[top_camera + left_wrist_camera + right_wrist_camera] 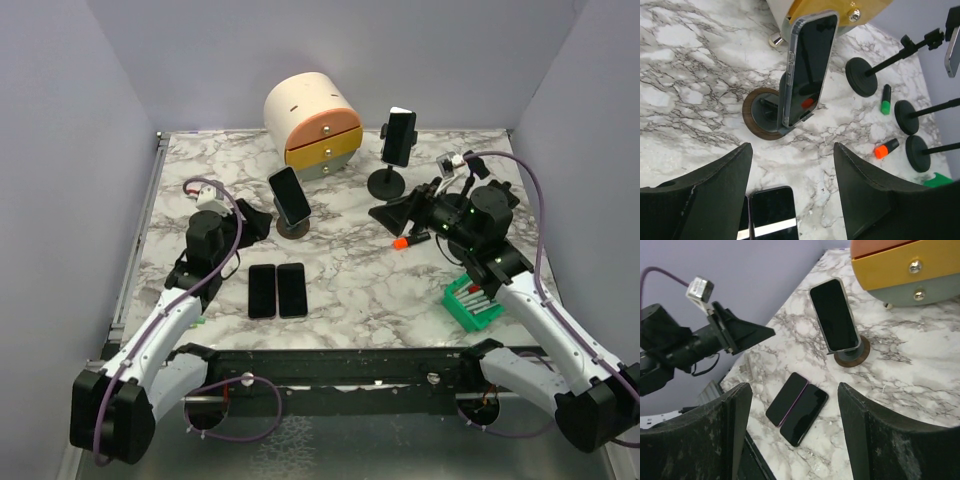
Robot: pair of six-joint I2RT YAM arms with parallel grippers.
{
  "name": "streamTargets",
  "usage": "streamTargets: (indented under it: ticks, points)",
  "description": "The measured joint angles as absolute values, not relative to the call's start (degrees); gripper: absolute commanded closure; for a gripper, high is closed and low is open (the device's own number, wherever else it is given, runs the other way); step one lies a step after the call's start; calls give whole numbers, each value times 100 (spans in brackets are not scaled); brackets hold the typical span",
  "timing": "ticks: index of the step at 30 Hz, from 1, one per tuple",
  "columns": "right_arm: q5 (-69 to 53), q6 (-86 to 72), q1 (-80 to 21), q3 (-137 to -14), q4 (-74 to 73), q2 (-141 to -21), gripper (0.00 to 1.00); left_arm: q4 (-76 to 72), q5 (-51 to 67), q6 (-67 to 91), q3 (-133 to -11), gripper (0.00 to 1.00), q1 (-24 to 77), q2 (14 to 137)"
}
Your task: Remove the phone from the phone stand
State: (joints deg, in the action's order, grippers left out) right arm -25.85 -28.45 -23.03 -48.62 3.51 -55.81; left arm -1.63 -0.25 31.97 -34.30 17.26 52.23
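Observation:
A black phone in a clear case (289, 194) leans upright in a small grey stand with a round brown base (293, 229) at mid table. It also shows in the left wrist view (807, 67) on its stand (762, 114), and in the right wrist view (835, 315). A second phone (400, 135) is clamped on a tall black pole stand (387, 183) at the back. My left gripper (252, 222) is open and empty just left of the small stand (792, 150). My right gripper (393, 214) is open and empty to its right (795, 390).
Two phones (262, 290) (292, 290) lie flat side by side near the front. A round drawer unit (312, 122) stands at the back. An orange marker (401, 243) and a green tray (472, 303) lie on the right. Several black stand bases (906, 116) and a green marker (886, 100) show there too.

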Motion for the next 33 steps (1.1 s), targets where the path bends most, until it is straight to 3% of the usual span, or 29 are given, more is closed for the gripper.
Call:
streamTargets:
  ticks: [8, 22, 33]
  points:
    - [-2781, -3046, -2652, -4512, 663, -5570, 27, -1931, 613, 4292, -2950, 32, 1245, 6119]
    - [-2803, -3107, -2886, -4268, 764, -5214, 27, -3319, 1339, 4091, -3653, 32, 698, 7500]
    - [-2915, -3107, -3011, -4268, 768, -5190, 27, -4442, 3242, 4084, -4139, 33, 231, 8733]
